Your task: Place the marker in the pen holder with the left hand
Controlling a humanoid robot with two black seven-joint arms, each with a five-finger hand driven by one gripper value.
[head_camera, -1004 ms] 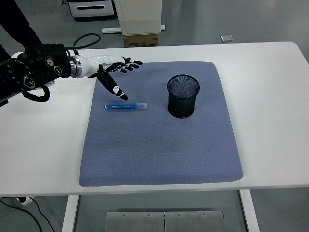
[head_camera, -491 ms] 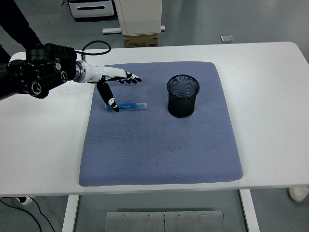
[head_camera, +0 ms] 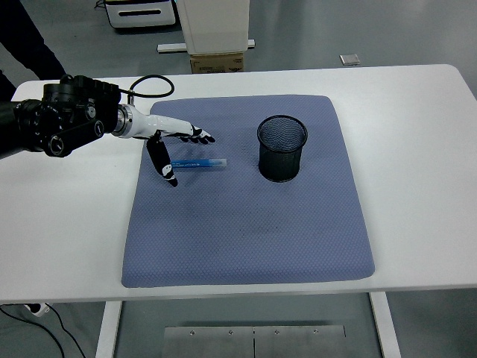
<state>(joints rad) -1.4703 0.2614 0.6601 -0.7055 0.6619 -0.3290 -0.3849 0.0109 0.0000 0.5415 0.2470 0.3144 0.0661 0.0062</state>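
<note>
While the black-and-white five-fingered left hand hangs w/ fingers spread, nothing gripped, just over the barrel of the slim blue marker, the reach-and-grasp step is judged to be in hand. Marker is seen lying flat on the grey-blue textured mat, apart from the black mesh pen holder to its right. Next, fingers must be closed round the barrel, then marker lifted, tipped upright & dropped into the holder.

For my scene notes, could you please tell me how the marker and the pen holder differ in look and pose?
The marker is blue and slim, while the pen holder is black wire mesh and much wider. The marker lies flat on its side; the pen holder stands upright with its mouth open. The marker sits right at the left hand, whose fingers are spread and hold nothing, while the pen holder stands clear of it. Both rest on the blue-grey mat.
</note>
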